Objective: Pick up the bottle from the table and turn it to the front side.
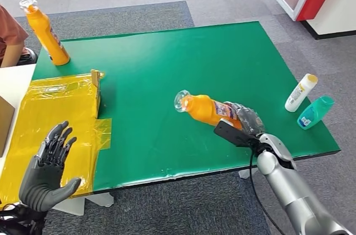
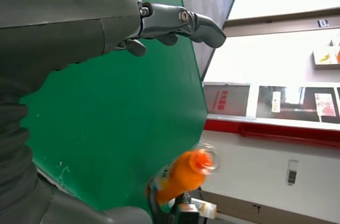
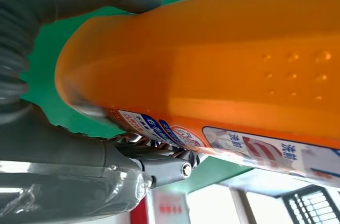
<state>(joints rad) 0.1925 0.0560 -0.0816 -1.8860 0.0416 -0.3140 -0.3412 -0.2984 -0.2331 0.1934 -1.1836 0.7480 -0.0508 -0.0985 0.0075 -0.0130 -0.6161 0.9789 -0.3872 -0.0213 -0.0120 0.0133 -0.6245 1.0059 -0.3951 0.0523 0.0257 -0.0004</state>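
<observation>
One orange bottle (image 1: 206, 108) lies sideways, cap leftward.

Two orange bottles (image 1: 207, 109) (image 1: 45, 32) (one held, one upright), one white bottle (image 1: 300, 92), one teal bottle (image 1: 315, 112).

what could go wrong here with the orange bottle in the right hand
The right hand grips the orange bottle near its base, the neck sticking out sideways, so it may tip or slip while turning. A swing could hit the white bottle and teal bottle standing near the table edge.
</observation>
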